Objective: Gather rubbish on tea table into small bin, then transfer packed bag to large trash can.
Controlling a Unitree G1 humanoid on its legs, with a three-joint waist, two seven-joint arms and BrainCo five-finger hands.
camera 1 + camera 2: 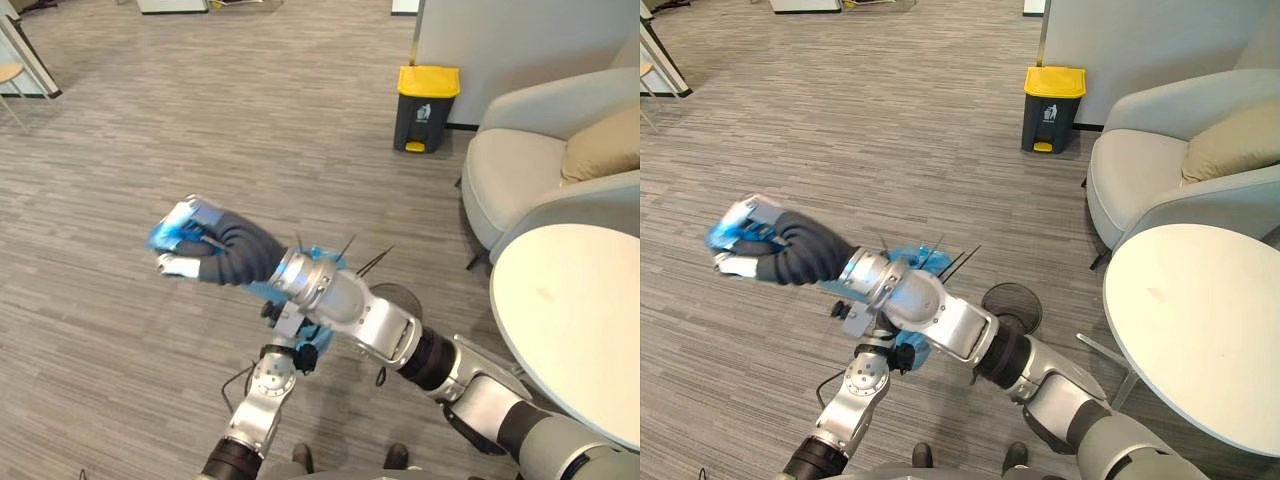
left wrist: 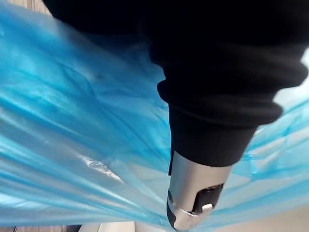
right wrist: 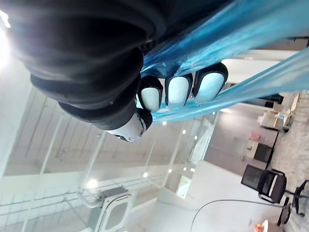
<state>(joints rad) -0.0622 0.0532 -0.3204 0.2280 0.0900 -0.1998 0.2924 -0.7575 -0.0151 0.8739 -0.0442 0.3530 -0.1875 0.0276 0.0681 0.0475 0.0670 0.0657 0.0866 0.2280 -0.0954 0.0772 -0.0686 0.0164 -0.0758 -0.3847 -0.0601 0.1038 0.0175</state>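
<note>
Right hand [image 1: 205, 245] fingers clamped on bag [image 2: 72, 121]; left hand [image 2: 193, 186] fingers can't be told. Hold tight, carry to can [image 1: 426, 118].

One blue plastic bag [image 1: 172, 235], left of centre. One dark trash can [image 1: 427, 108] with a yellow lid, upper middle. One small black mesh bin [image 1: 1012, 303], near the centre. One grey armchair [image 1: 520, 160] at the upper right, with one beige cushion [image 1: 605, 145] on it. One round white tabletop [image 1: 570, 320], lower right. Two hands: the right hand [image 1: 215, 250] and the left hand [image 2: 193, 198].
</note>
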